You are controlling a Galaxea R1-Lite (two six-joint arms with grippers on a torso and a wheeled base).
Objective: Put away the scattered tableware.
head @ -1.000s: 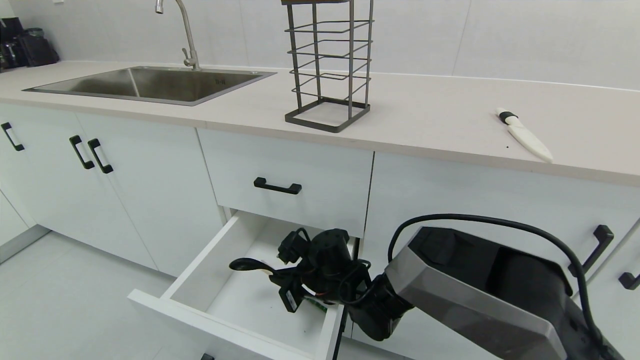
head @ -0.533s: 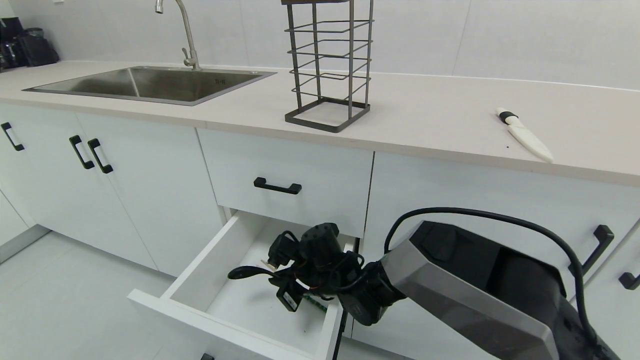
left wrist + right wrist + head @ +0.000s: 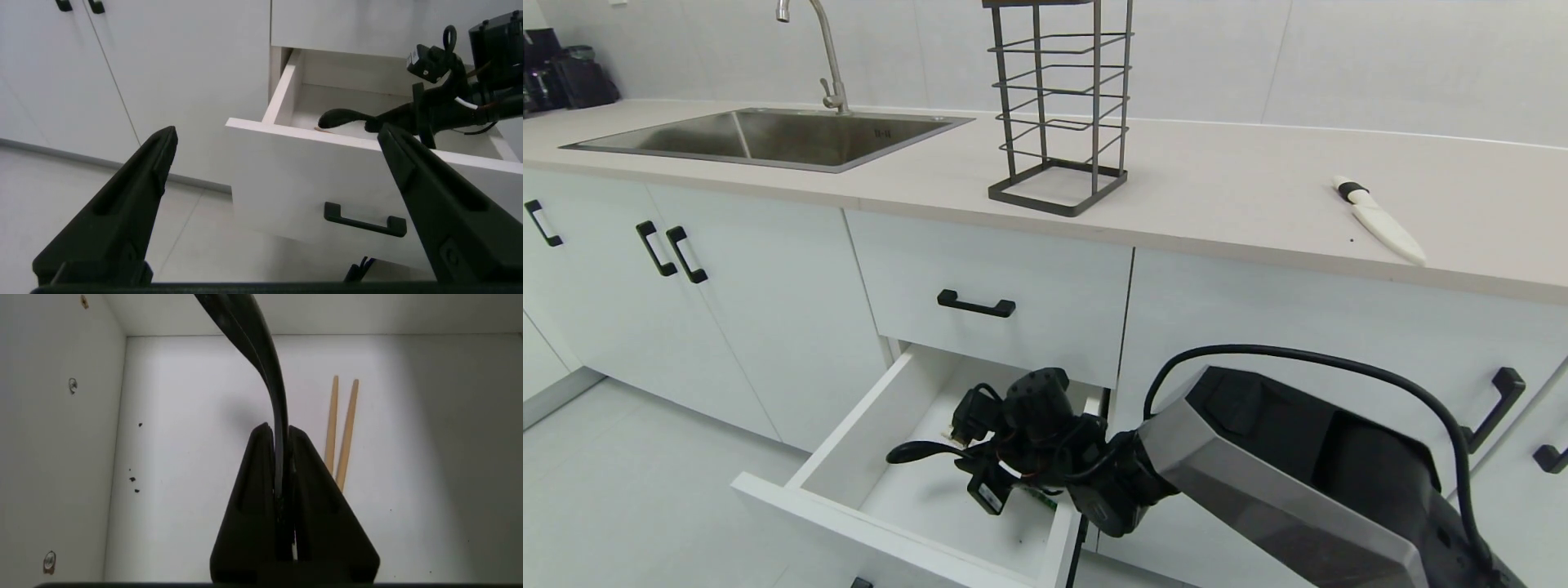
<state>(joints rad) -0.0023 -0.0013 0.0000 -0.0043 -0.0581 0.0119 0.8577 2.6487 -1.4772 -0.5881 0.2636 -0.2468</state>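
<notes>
My right gripper [image 3: 977,455] hangs inside the open white drawer [image 3: 849,445], shut on the handle of a black spoon [image 3: 916,450] whose bowl points toward the drawer's left wall. The right wrist view has the spoon [image 3: 260,355] pinched between the fingers [image 3: 315,502], above two wooden chopsticks [image 3: 339,429] lying on the drawer floor. From the left wrist view, my left gripper [image 3: 278,204] is open and low, outside the drawer front [image 3: 310,175], with the spoon [image 3: 347,118] beyond it. A white knife [image 3: 1380,220] with a black band lies on the counter at the right.
A dark wire rack [image 3: 1058,106] stands mid-counter, and a steel sink [image 3: 768,137] with a tap sits at the left. A closed drawer with a black handle [image 3: 976,305] is right above the open one. Cabinet doors flank both sides.
My right gripper has moved with the spoon a little leftward and deeper into the drawer. The left gripper has stayed in place.
</notes>
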